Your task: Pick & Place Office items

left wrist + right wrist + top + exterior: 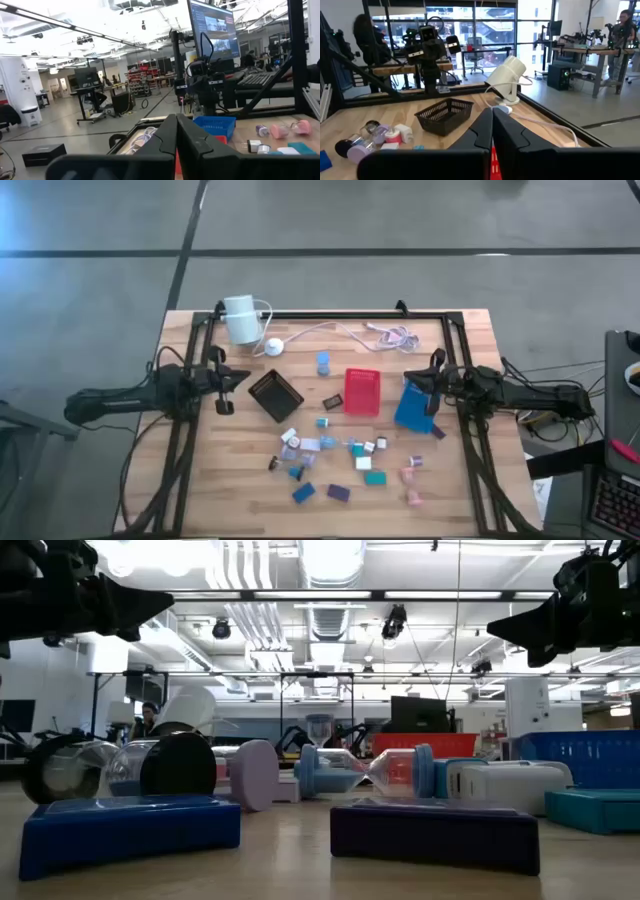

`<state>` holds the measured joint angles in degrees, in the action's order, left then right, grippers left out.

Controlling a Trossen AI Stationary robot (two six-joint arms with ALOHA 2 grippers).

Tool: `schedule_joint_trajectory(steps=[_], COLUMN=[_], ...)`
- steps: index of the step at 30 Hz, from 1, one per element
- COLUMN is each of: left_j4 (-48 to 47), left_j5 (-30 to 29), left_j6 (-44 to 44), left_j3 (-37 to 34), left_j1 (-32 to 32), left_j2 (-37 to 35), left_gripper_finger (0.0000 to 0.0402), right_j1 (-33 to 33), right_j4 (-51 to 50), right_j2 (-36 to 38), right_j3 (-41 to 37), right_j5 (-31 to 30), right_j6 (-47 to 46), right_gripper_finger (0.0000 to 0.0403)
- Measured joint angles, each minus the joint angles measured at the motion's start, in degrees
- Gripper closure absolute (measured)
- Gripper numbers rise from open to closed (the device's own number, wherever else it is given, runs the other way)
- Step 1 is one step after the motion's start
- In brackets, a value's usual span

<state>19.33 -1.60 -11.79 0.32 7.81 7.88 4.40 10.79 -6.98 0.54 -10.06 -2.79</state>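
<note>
Several tiny office items (330, 455) lie scattered on the near middle of the wooden table: teal, blue, purple, white and pink blocks and short cylinders. The low view shows a blue block (130, 830), a purple block (435, 835) and a teal block (595, 808) lying flat. My left gripper (238, 379) hovers at the table's left, beside the black tray (275, 395). It is shut and empty (176, 131). My right gripper (427, 380) hovers at the right, over the blue tray (412, 408). It is shut and empty (492, 125). Both grippers are high above the table in the low view, the left (165, 602) and the right (495, 632).
A red tray (362, 391) stands between the black and blue trays. A white cylinder (240, 318) with its cable (340, 330) lies at the far edge. A black frame (330, 315) borders the table's far and side edges. One blue piece (323, 362) stands off the far left corner of the red tray.
</note>
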Motion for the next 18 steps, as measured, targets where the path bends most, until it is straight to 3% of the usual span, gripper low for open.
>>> schedule_joint_trajectory(steps=[9, 18], left_j4=[0.0, 0.4], left_j5=[0.0, -1.3], left_j6=[0.0, -4.1], left_j3=[0.0, 0.0], left_j1=[0.0, 0.0], left_j2=[0.0, 0.0], left_gripper_finger=[0.0392, 0.0392], right_j1=[0.0, 0.0], right_j4=[0.3, 0.3], right_j2=[0.0, 0.1], right_j3=[0.0, 0.0], right_j5=[0.1, -0.9], right_j6=[-1.4, 3.7], right_gripper_finger=[0.0394, 0.0394])
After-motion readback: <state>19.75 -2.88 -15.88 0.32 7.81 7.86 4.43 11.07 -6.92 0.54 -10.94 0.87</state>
